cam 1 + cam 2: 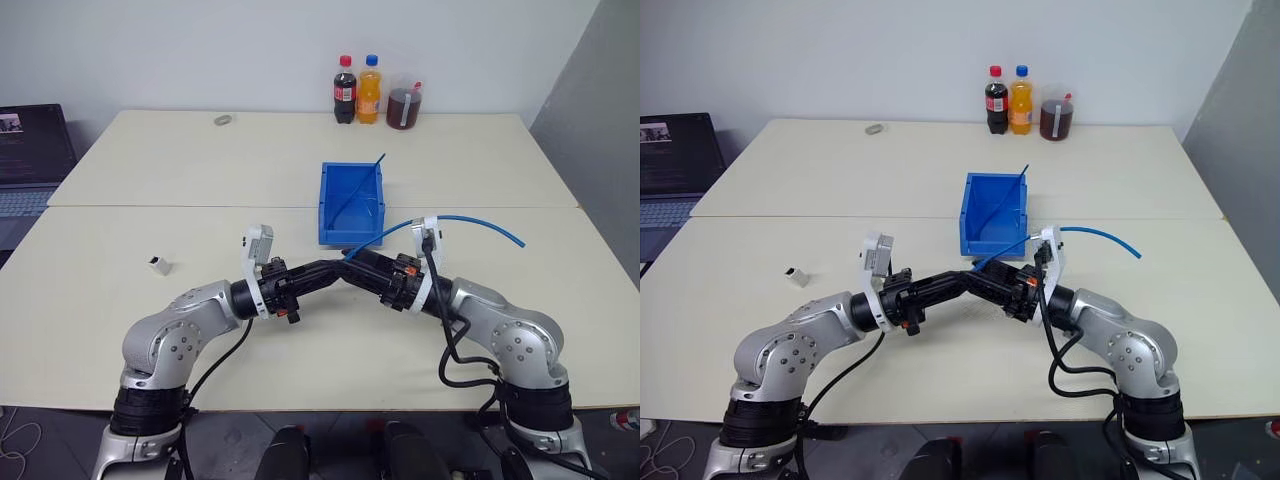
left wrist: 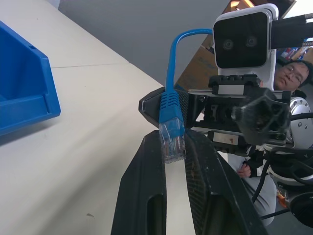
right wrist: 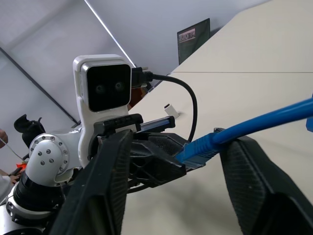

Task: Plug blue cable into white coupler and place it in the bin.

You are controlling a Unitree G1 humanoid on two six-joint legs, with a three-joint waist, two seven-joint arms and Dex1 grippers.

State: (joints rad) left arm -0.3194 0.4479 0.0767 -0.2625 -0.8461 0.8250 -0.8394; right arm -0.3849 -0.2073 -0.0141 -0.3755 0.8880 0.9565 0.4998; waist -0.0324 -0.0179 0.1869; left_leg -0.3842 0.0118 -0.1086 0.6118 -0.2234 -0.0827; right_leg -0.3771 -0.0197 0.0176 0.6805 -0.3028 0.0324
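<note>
The blue cable (image 1: 470, 221) hangs in the air between the two arms: its clear plug end sits pinched between the left gripper (image 2: 174, 147) fingers, which are clamped together on it, while the rest of the cord arcs up and out over the surface (image 1: 150, 180) toward the robot's right. The right gripper (image 3: 171, 161) meets that same end nose to nose, its fingers spread apart on either side of the cord and gripping nothing that can be seen. This looks like a handover or regrasp of the plug, before any mating. The white coupler (image 1: 158, 265) lies untouched on the surface well to the robot's left, and the bin (image 1: 351, 205) stands just beyond the grippers. Next, one gripper likely needs a firm hold of the plug with its tip free, then the other must fetch the coupler.
</note>
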